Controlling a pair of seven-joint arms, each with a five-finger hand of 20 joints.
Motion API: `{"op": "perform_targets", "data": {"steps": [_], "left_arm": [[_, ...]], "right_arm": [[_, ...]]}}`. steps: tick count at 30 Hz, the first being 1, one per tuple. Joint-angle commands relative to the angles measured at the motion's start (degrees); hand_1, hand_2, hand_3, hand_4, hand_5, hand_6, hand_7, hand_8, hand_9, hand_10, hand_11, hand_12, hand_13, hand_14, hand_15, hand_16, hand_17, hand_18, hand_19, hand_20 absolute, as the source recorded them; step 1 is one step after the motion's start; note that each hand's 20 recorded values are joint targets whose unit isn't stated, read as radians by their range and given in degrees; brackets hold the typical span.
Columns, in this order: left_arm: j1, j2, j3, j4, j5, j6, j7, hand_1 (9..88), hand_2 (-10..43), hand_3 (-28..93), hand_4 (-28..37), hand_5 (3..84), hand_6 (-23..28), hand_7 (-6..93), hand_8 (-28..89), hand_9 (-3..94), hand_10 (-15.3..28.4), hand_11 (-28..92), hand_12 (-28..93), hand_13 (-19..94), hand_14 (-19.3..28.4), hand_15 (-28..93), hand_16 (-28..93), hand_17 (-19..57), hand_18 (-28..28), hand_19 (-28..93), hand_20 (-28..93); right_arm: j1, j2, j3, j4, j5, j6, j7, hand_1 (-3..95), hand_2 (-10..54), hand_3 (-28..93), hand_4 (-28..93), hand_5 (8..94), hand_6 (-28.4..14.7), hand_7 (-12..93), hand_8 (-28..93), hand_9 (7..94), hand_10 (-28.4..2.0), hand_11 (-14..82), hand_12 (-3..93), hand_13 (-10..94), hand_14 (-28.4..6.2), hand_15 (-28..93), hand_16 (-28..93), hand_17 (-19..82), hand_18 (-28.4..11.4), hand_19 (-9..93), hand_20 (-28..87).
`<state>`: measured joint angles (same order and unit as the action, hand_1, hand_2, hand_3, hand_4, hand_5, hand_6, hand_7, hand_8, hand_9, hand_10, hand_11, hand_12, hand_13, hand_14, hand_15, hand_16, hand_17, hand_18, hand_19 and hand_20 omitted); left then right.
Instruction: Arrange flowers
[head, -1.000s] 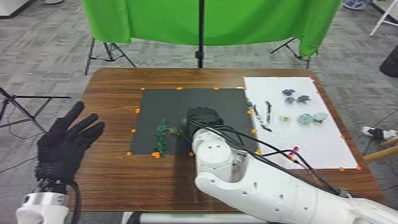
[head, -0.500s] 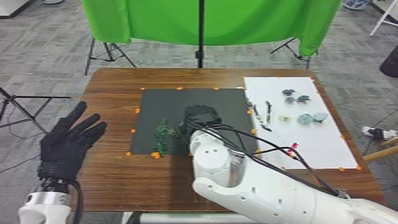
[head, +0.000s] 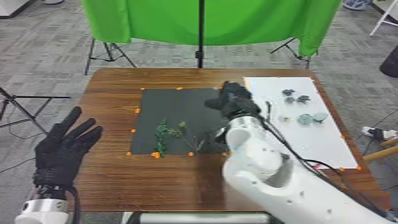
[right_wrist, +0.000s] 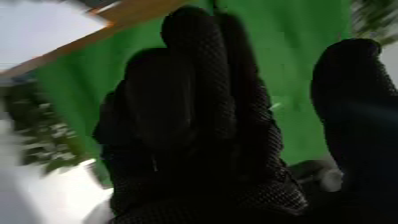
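Seemingly between placements, the right hand (head: 234, 102) is empty, thumb and fingers apart. Next it should probably pick up a bloom (head: 305, 119).

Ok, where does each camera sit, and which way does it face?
Head view: on the robot's head, facing forward and down at the table; left hand and right hand show.
Right wrist view: on the right wrist, looking along the right hand's curled fingers toward the green cloth.
Shared: right hand, green cloth, table.

Room runs between the left hand (head: 62, 152) and the green sprig (head: 162, 134).
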<state>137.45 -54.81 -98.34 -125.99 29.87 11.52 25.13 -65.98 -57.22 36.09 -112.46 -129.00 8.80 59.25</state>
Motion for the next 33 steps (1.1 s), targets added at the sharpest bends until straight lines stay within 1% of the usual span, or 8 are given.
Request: {"op": "perform_targets", "data": {"steps": [1,5,7,14,20,26,30,33], "left_arm": [[1.1,0.22,0.32,-0.23,-0.54,0.81,0.02,19.0,8.8,76,-28.3,34.1,5.3,10.0,-10,33.9,18.3,19,10,24,28.0,46,-8,-9.5,28.4,55,11],[1.0,0.13,0.58,-0.18,-0.41,0.59,-0.05,19.0,8.8,76,-28.3,34.1,5.3,10.0,-10,34.0,18.4,19,10,24,28.0,46,-8,-9.5,28.4,55,11],[0.7,-1.01,0.29,-0.10,0.52,-0.03,-1.20,19.1,8.7,76,-28.3,34.0,5.2,10.1,-10,33.9,18.4,19,10,24,28.0,46,-8,-9.5,28.4,55,11],[0.5,-0.80,0.37,-0.09,0.30,0.13,-1.45,19.1,8.8,76,-28.3,33.9,5.2,10.1,-10,33.9,18.4,20,10,24,28.0,46,-8,-9.5,28.4,55,11],[0.5,-1.97,-0.32,-0.15,1.20,-0.45,-3.12,19.2,8.8,76,-28.3,33.9,5.2,10.1,-10,33.9,18.4,19,10,24,28.0,46,-8,-9.5,28.4,55,11],[0.6,-1.24,0.00,-0.11,0.66,-0.13,-2.35,19.2,8.8,76,-28.3,34.1,5.5,10.5,-10,33.9,18.4,20,10,24,27.9,46,-8,-9.5,28.4,55,11],[-0.3,-1.43,0.22,0.20,0.79,-0.30,-2.33,19.3,8.8,76,-28.3,34.1,5.6,10.5,-10,33.9,18.4,20,10,24,27.9,47,-8,-9.5,28.4,55,11],[-0.4,-0.82,0.49,0.23,0.28,0.00,-1.57,19.3,8.8,76,-28.3,34.1,5.6,10.5,-10,33.9,18.4,20,10,24,27.9,47,-8,-9.5,28.4,55,11]], "right_arm": [[-3.0,11.8,4.9,4.2,1.6,3.8,3.7,32.5,-5.7,73,-26,65.0,-5.6,12,-11,73.0,-17.4,34.2,17.3,66,-14.8,70,14,32,-26.9,90,25],[-2.1,11.9,3.9,7.5,3.0,1.0,5.9,32.5,-6.2,74,-26,60.6,-6.1,11,-11,70.9,-17.7,34.9,16.9,65,-15.1,71,14,32,-27.1,90,24],[-1.9,11.4,3.4,8.8,3.3,-0.5,6.3,32.5,-6.5,74,-26,59.5,-6.4,11,-11,70.2,-17.8,35.3,16.8,65,-15.1,71,13,32,-27.3,90,24],[-0.6,9.1,0.6,11.8,4.6,-3.6,6.8,32.3,-7.2,74,-26,59.2,-6.4,11,-11,69.7,-17.9,35.9,16.3,66,-14.7,73,13,32,-27.7,91,24],[0.4,7.0,-0.7,13.4,3.9,-7.0,8.3,32.0,-7.9,73,-26,59.1,-6.5,11,-11,70.1,-18.0,36.3,16.3,67,-14.6,74,13,32,-28.2,91,24],[2.4,4.0,-3.4,17.0,5.8,-10.7,9.4,31.8,-8.0,72,-26,58.5,-6.3,10,-11,71.2,-18.3,36.9,16.6,68,-14.1,76,14,33,-28.3,92,24],[4.8,2.1,-7.0,20.4,5.4,-12.7,9.0,34.1,-9.1,71,-26,62.0,-4.8,11,-11,73.2,-17.9,37.2,16.8,69,-13.6,75,14,33,-28.4,92,23],[6.5,1.1,-9.8,22.7,4.3,-13.1,8.5,41.1,-9.5,72,-28,75.1,-3.5,14,-8,78.7,-14.6,37.8,17.7,72,-11.4,73,16,35,-27.9,93,24]]}}
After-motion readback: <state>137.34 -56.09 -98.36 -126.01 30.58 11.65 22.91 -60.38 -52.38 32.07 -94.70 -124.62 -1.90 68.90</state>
